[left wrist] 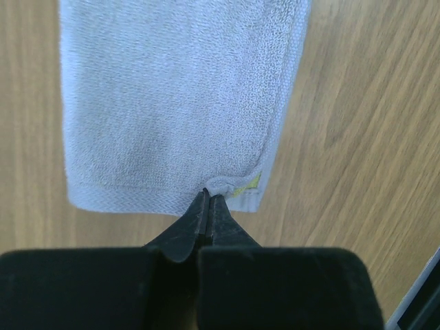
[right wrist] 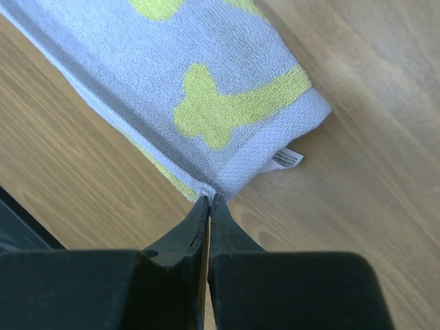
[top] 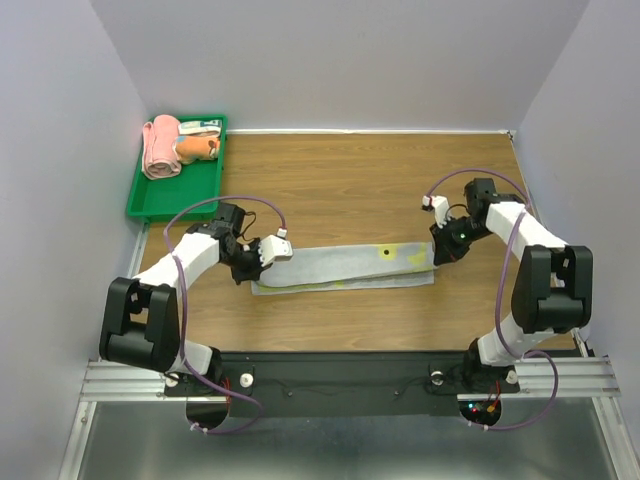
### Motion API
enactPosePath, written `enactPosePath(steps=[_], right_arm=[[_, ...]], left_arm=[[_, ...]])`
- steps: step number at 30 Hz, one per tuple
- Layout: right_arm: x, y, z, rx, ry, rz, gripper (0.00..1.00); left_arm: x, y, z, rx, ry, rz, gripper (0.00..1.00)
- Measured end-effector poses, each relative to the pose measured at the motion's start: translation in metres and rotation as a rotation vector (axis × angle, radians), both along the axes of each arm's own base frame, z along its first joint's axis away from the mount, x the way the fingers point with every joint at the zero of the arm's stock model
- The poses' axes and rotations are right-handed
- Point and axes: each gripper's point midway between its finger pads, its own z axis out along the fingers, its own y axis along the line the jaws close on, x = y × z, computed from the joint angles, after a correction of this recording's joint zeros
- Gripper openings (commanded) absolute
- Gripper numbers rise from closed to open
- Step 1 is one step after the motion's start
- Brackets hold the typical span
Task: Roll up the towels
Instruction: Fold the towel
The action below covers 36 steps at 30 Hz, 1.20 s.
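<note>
Step, as I judge it: stretching towel (top: 345, 267) flat, pre-roll; orange towel (top: 196, 148) sits in far-left tray (top: 175, 195). Left tool (left wrist: 208, 196) clamped on towel's left hem, right tool (right wrist: 210, 199) clamped on a right-end corner. Next, likely: 1 end turned over, rolled evenly. Towel: long grey strip, yellow-green blotches, flat on worktop (top: 350, 180), middle.

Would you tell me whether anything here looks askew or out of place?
Nothing serious. The grey-and-yellow towel lies as a flat strip, slightly slanted, pinched at each end by the left gripper and right gripper. Its white label pokes out at the right end. The pink roll seems to overlap the left rim of the tray.
</note>
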Motion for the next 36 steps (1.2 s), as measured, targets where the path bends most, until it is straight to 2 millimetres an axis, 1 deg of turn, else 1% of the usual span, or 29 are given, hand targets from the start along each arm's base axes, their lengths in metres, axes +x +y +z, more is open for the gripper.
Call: enactPosePath(steps=[3, 7, 9, 14, 21, 25, 28, 32, 36], right_arm=[[0.003, 0.002, 0.009, 0.011, -0.021, 0.003, 0.01], [-0.003, 0.005, 0.007, 0.032, 0.008, 0.005, 0.01], [-0.006, 0.007, 0.003, 0.044, 0.028, 0.007, 0.01], [-0.019, 0.012, -0.016, 0.071, 0.117, -0.001, 0.01], [-0.025, 0.015, -0.037, 0.091, 0.203, -0.026, 0.01], [-0.026, 0.017, -0.039, 0.099, 0.215, -0.036, 0.01], [-0.031, 0.016, -0.045, 0.09, 0.222, -0.041, 0.01], [-0.031, 0.014, -0.045, 0.067, 0.187, -0.035, 0.01], [-0.03, 0.011, -0.044, 0.029, 0.166, -0.021, 0.01]], left_arm=[[0.005, -0.001, 0.008, -0.003, -0.019, -0.004, 0.0], [0.004, 0.0, 0.009, 0.002, -0.018, -0.003, 0.0], [0.004, 0.0, 0.009, 0.002, -0.018, -0.003, 0.0], [0.004, 0.0, 0.007, 0.003, -0.014, -0.001, 0.0], [0.005, 0.001, 0.0, 0.012, 0.007, 0.007, 0.0], [0.007, 0.002, -0.004, 0.019, 0.013, 0.016, 0.0], [0.006, 0.003, -0.009, 0.028, 0.023, 0.023, 0.0], [0.004, 0.007, -0.015, 0.048, 0.031, 0.027, 0.0], [0.005, 0.009, -0.017, 0.062, 0.025, 0.012, 0.0]])
